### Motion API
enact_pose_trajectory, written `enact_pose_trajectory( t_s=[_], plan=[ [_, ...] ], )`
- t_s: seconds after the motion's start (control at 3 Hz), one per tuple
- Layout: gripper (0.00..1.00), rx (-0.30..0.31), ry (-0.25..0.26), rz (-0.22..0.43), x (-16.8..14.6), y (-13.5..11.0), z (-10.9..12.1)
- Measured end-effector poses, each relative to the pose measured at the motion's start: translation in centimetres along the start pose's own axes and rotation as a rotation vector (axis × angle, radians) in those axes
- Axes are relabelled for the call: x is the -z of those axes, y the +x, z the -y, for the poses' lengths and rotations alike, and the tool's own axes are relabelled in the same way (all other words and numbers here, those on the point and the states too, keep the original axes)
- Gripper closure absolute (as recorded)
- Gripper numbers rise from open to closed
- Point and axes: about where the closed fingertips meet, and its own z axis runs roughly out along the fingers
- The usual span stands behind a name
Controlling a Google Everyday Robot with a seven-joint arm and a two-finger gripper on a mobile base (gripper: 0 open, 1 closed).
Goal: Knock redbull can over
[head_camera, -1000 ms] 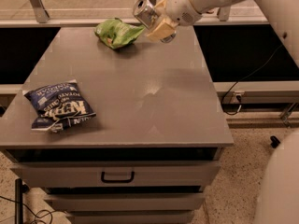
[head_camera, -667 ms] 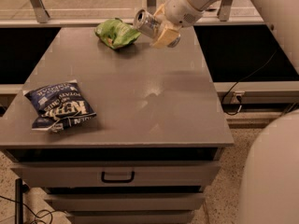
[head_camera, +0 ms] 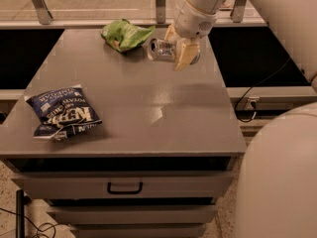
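Observation:
The redbull can (head_camera: 159, 50) is a slim silver can, tipped on its side with its round top facing left, just above the back of the grey table (head_camera: 148, 103). My gripper (head_camera: 175, 48) reaches in from the upper right. Its tan fingers (head_camera: 183, 59) are closed around the can's body. The can's lower end pokes out to the right of the fingers. The can does not touch the tabletop.
A green snack bag (head_camera: 125, 34) lies just left of the can at the table's back edge. A dark blue chip bag (head_camera: 62, 113) lies at the front left. Drawers with a handle (head_camera: 125, 187) are below. My white body (head_camera: 277, 172) fills the right side.
The gripper has moved down and slightly right with the can in it, from above the table's back edge to low over the tabletop. The bags have not moved.

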Motion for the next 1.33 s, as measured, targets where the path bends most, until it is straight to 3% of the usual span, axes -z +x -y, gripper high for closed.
enact_pose_trajectory(
  t_s=[0.67, 1.0, 1.33],
  plan=[
    [1.0, 0.09, -0.13, -0.07, -2.1, -0.7, -4.4],
    [1.0, 0.117, -0.179, -0.082, -5.4, -1.7, -7.9],
    [1.0, 0.126, -0.185, -0.086, -5.9, -1.9, -8.3]
  ],
)
